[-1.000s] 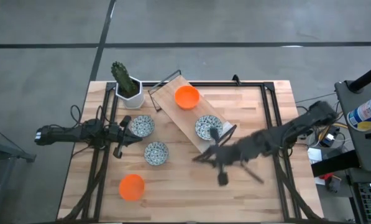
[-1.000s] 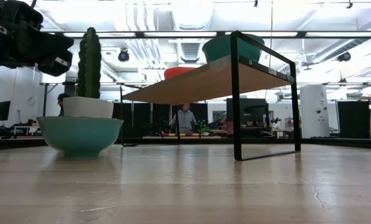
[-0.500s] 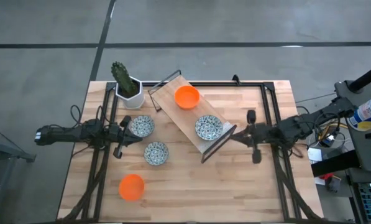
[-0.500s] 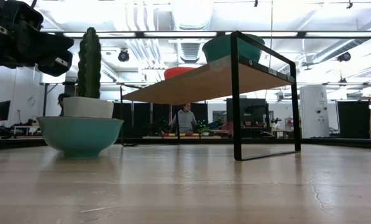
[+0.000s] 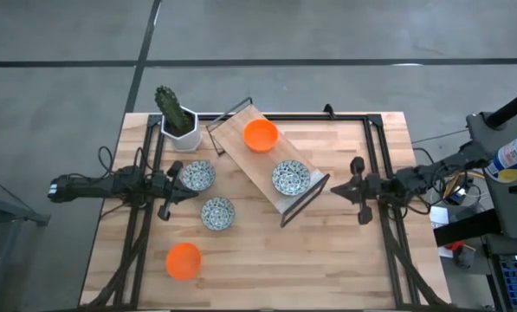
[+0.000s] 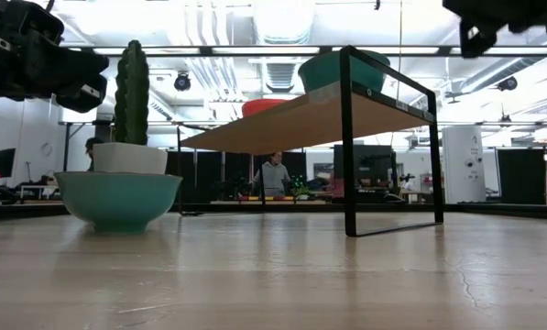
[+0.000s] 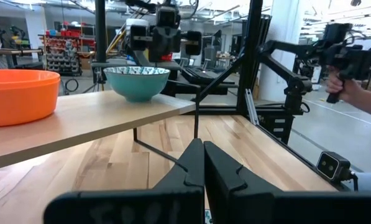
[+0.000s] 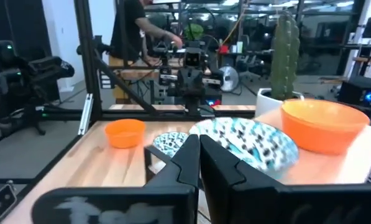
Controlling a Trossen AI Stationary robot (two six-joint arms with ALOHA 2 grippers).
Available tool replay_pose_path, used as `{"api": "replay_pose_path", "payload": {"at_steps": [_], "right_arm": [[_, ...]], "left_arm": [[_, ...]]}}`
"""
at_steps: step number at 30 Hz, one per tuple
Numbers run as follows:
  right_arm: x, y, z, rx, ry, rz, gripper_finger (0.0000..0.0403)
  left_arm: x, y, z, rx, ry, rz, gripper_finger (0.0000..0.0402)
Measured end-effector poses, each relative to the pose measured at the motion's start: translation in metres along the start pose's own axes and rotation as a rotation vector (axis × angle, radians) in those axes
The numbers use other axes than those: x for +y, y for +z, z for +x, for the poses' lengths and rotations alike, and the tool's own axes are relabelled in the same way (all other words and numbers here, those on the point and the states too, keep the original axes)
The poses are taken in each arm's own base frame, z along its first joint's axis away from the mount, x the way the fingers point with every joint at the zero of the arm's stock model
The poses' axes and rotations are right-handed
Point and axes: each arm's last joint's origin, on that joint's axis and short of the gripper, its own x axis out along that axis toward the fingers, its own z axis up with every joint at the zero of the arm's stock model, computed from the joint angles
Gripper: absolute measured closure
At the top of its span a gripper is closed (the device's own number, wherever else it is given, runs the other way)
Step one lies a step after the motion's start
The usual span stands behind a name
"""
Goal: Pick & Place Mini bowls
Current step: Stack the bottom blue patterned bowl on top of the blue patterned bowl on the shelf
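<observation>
Mini bowls, 5 seen. Plain orange bowl & white blue-green floral bowl: on raised light-wood shelf w/ black frame. 2 floral bowls + orange bowl on table. My left gripper beside floral pair, fingers clenched, empty. My right gripper off shelf's right end, fingers clenched, empty. Table front-right open. 6th bowl not visible.
</observation>
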Motion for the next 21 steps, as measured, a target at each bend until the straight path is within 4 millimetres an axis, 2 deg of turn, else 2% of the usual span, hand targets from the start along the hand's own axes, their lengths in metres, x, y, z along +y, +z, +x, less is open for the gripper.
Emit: {"api": "replay_pose_path", "payload": {"at_steps": [11, 18, 21], "right_arm": [[-0.012, -0.028, -0.028, -0.122, 0.022, -0.042, 0.0394], [-0.013, -0.055, -0.028, -0.122, 0.017, -0.071, 0.0394], [-0.012, -0.069, -0.026, -0.049, 0.020, -0.091, 0.0394]], "left_arm": [[0.000, 0.000, 0.000, 0.000, 0.000, 0.000, 0.0402], [0.000, 0.000, 0.000, 0.000, 0.000, 0.000, 0.0402], [0.000, 0.000, 0.000, 0.000, 0.000, 0.000, 0.0402]]}}
